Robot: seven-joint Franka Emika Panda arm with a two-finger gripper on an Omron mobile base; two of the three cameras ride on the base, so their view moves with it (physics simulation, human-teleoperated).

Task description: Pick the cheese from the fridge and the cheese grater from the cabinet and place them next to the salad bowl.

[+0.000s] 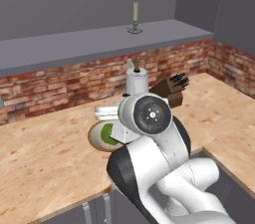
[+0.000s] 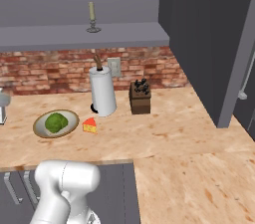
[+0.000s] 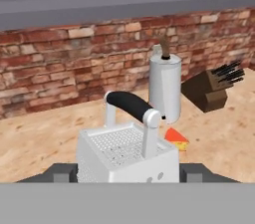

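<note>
End effector (image 3: 128, 180) clamped on the cheese grater (image 3: 127, 156), low centre of hand view, above the tabletop (image 2: 174, 133). Rigid, light, slick perforated metal; best gripped across its flat sides. Cheese (image 2: 90, 125) beside salad bowl (image 2: 39, 129), left of centre.

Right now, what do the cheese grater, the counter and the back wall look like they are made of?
Cheese grater: apparently brushed metal, silvery-grey with fine perforations; its handle is matte black, possibly plastic or rubber. Counter: pale wood, judging by the speckled tan grain, with a matte finish. Back wall: red-brown brick with pale mortar lines, rough-looking.
</note>
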